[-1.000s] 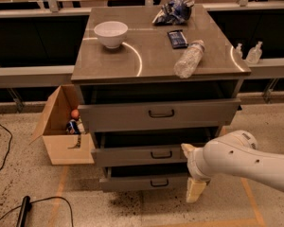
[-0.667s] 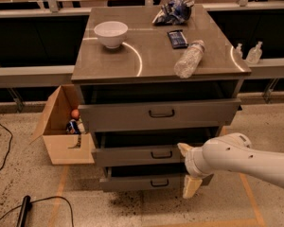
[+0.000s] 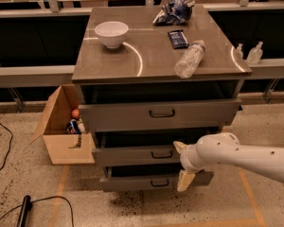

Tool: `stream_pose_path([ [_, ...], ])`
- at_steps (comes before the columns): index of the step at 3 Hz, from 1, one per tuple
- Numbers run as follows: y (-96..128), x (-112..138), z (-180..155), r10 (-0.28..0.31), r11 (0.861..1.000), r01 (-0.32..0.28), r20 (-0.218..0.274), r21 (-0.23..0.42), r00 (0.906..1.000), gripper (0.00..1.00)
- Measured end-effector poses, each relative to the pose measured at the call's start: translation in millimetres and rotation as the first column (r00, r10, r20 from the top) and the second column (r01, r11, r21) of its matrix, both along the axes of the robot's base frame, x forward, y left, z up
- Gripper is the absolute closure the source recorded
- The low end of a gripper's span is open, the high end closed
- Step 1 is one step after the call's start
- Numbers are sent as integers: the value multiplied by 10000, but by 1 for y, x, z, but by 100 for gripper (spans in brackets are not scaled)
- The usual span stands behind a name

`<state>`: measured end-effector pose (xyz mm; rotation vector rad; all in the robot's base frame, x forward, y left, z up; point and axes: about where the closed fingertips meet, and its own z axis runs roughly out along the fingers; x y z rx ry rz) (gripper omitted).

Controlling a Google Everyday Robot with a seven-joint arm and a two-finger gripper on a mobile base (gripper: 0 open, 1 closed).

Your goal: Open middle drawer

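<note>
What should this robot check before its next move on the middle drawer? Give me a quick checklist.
1. Middle drawer found: ok.
2. Its handle in view and uncovered: ok.
3. Claw on the handle: not ok, it sits just right of it.
4. Claw fingers spread to take the handle: ok.
5. Cardboard box by the drawer's left end, out of its path: cannot tell.
6. Bottle lying on the cabinet top, safe from rolling during a pull: cannot tell.
</note>
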<state>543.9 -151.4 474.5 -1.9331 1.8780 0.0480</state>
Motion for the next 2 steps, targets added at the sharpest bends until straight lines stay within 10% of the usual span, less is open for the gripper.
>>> stream_pose_path([
  [2,3,40,-34,-122,9999,121,-149,-76,9998,0],
])
